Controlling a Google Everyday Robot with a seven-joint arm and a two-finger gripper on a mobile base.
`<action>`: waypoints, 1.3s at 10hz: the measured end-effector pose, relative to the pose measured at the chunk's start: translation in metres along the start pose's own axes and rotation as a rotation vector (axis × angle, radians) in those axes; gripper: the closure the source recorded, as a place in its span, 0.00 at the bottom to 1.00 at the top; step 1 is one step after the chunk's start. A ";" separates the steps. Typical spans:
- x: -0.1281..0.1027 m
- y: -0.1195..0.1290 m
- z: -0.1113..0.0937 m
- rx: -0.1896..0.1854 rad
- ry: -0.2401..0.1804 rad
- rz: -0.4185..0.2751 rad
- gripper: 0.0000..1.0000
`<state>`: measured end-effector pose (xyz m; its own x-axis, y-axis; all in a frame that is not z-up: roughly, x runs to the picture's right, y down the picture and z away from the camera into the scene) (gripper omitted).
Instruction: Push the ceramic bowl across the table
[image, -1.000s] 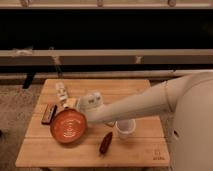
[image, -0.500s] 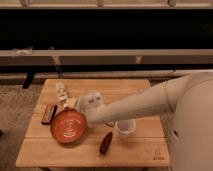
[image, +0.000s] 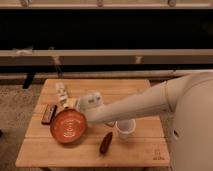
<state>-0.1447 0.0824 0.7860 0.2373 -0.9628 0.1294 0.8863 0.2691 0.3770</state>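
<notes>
The ceramic bowl (image: 68, 126), glossy orange-brown with a pale swirl inside, sits on the left part of the light wooden table (image: 140, 150). My white arm reaches in from the right, over the tabletop. My gripper (image: 86, 104) is at the bowl's far right rim, held well above it. The arm hides part of the table behind the bowl.
A white cup (image: 125, 128) stands just right of the bowl, under the arm. A dark reddish oblong object (image: 105, 142) lies in front of the cup. A dark flat bar (image: 48, 114) and a small pale object (image: 61, 93) lie left of and behind the bowl. A small mark (image: 158, 154) is at the near right corner.
</notes>
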 end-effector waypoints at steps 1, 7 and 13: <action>0.000 0.000 0.000 0.000 0.000 0.000 0.20; -0.045 -0.057 0.002 0.065 -0.145 -0.169 0.20; -0.088 -0.054 0.049 -0.037 -0.375 -0.269 0.20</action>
<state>-0.2334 0.1539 0.7992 -0.1576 -0.9209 0.3565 0.9118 0.0029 0.4106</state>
